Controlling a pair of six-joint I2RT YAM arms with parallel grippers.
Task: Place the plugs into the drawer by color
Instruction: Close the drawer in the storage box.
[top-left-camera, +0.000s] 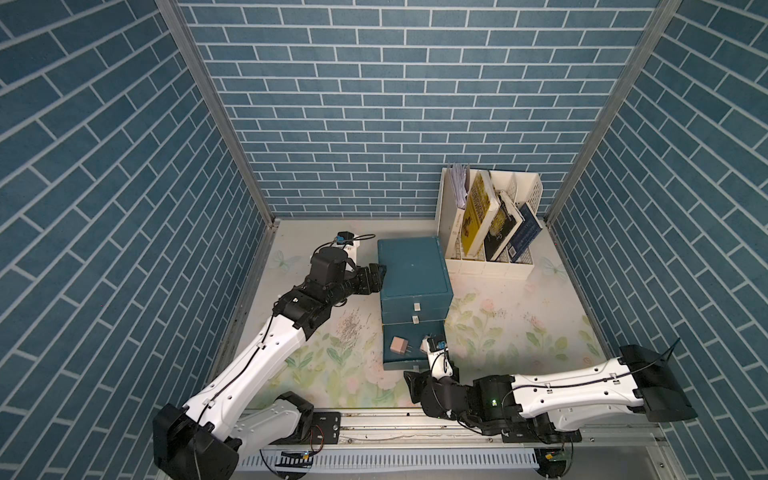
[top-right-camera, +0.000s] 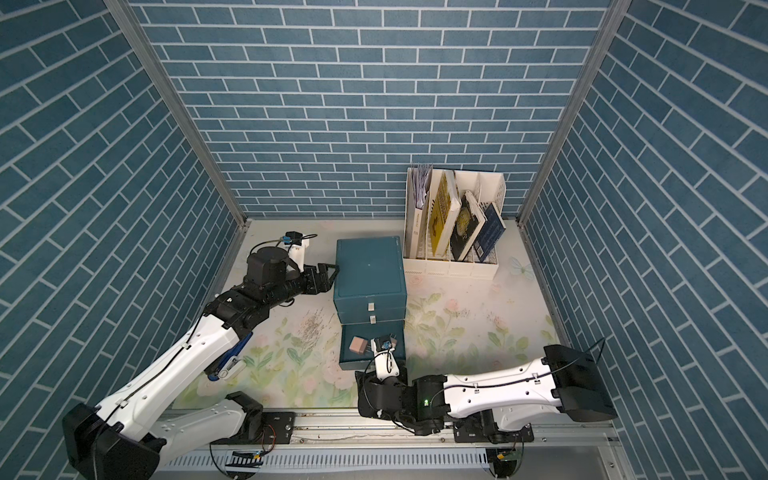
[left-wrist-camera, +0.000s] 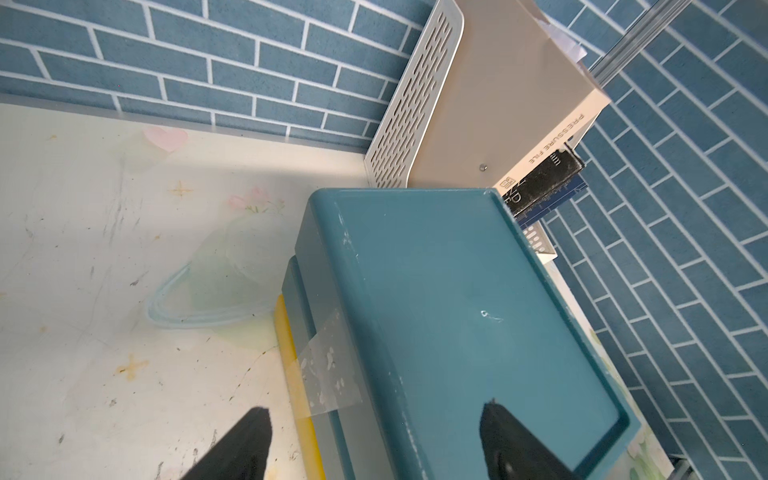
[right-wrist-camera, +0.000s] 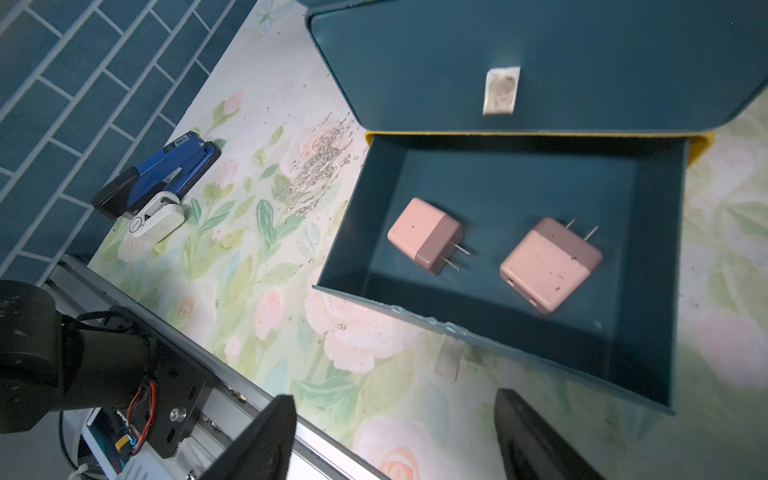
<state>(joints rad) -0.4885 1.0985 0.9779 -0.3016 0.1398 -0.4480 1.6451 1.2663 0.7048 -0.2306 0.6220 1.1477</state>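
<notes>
Overhead, pink plug (right-wrist-camera: 550, 266) hidden, behind right arm (top-left-camera: 436, 360)

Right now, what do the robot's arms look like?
The left arm and right arm have white shells, black joints and thin black cables clipped along them. A green light glows on the right arm. The left end effector and right end effector each have two black tapered fingers.

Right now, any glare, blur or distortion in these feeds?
In both top views the wide lens splays the brick walls and the floral table cover washes out pale. In the left wrist view, a soft sheen lies across the dark teal three-drawer chest. In the right wrist view, the two dusty pink plugs read fairly sharp; the right gripper is out of focus.
</notes>
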